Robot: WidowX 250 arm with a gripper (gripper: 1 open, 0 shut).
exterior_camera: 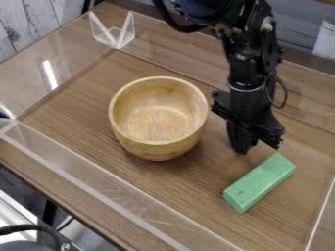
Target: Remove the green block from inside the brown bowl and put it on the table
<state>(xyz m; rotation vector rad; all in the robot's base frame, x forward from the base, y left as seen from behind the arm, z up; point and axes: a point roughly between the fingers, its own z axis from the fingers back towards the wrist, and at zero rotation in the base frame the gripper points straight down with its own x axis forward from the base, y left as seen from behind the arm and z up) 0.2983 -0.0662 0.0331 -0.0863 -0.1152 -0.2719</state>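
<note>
Gripper [246, 147] first: black, pointing straight down, fingers pinched together with nothing between them, tip low over bare wood in the gap between bowl and block, just right of the bowl's rim; contact with the tabletop impossible to judge. Then left to right. At far left, clear acrylic wall [53, 162] running along the near-left edge, bright glare streaks on it, grey floor and dark cable loops visible beyond at lower left. At upper left, small clear folded acrylic piece [113, 31] standing near the back wall. Left of centre, brown bowl [159, 118], round, pale tan wood, thick rim, upright, smooth inside with nothing in it. Right of that, black arm [249, 49] coming down from the top edge to the closed gripper. Lower right, green block [260, 182] lying flat on the table [157, 201], long axis running diagonally from lower left to upper right, well clear of the bowl, near but apart from the fingertips. Table brown wood-grain, matte with soft reflections. At upper right, pale blurred background beyond the back wall, details not readable.
</note>
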